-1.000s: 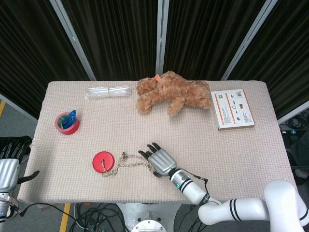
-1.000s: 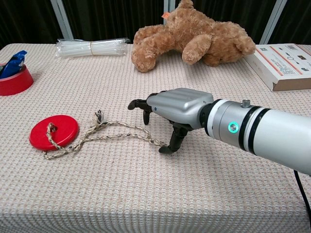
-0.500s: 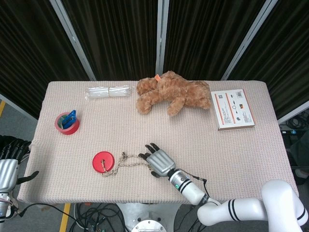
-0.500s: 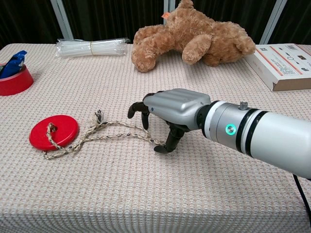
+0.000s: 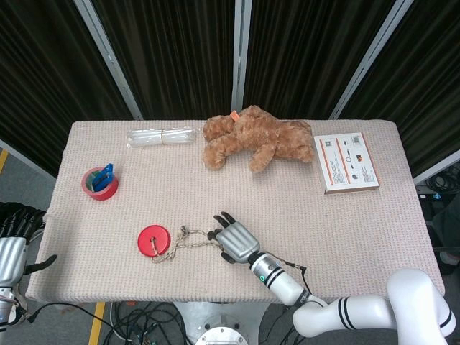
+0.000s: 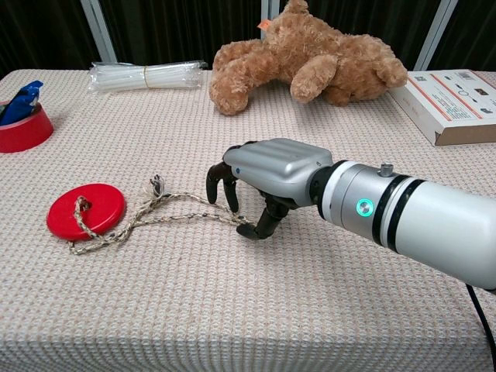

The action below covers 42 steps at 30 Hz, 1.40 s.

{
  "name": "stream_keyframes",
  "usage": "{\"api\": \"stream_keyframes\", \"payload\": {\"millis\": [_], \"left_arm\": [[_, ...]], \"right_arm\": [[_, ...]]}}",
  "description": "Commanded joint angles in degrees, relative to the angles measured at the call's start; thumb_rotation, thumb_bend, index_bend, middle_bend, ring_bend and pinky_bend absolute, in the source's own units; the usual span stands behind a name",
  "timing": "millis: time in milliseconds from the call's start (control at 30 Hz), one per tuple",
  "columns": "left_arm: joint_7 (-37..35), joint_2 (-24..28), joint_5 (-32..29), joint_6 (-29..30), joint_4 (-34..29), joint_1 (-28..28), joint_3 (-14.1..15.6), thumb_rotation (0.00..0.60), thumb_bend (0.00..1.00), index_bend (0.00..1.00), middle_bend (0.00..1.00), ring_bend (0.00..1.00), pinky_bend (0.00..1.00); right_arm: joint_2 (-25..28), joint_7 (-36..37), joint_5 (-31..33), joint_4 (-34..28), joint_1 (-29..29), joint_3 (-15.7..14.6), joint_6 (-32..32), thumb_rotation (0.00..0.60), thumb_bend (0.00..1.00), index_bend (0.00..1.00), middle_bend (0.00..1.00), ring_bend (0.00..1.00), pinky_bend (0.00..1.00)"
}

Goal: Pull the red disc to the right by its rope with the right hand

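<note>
Right hand (image 6: 267,174) at rope (image 6: 167,209) end, fingers curled over it, grip unconfirmed | disc (image 6: 86,210) at 9 o'clock, seemingly unpulled | pull remains

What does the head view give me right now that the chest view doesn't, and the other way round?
Only the head view shows the left hand, parked off the table's left edge, and the whole table layout at once.

Only the chest view shows, from the side, the right hand with fingers curled down over the near end of the rope; whether they have closed on it is unclear.

Both show the red disc, rope, right hand, teddy bear, box, straw bundle and red tape roll.
</note>
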Motion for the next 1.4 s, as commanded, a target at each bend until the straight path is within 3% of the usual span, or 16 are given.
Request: {"api": "stream_keyframes", "payload": {"millis": [33,533,933,1400], "left_arm": [[-0.1,0.0,0.0,0.0,0.1,0.0,0.0,0.600,0.01,0.13,0.12,0.02,0.12],[-0.8,-0.1,-0.1,0.0,0.5,0.2,-0.1,0.600,0.01,0.13,0.12,0.02,0.12],[-1.1,-0.1,-0.2,0.1,0.6,0.3,-0.2,0.600,0.01,0.13,0.12,0.02,0.12],[-1.4,0.1,-0.2,0.1,0.7,0.4,-0.2,0.600,0.01,0.13,0.12,0.02,0.12]], "right_arm": [[-0.1,0.0,-0.2,0.1,-0.1,-0.1,0.1,0.600,0.28,0.35,0.44,0.08,0.00],[-1.1,0.4,-1.1,0.7,-0.9,-0.1,1.0,0.600,0.34,0.45,0.51,0.15,0.00],[-2.5,1.7,-2.6,2.1,-1.4,0.8,2.0,0.600,0.42,0.59,0.63,0.27,0.01],[-4.4,5.4,-5.9,3.9,-3.7,2.2,5.8,0.600,0.54,0.96,0.93,0.59,0.23]]}}
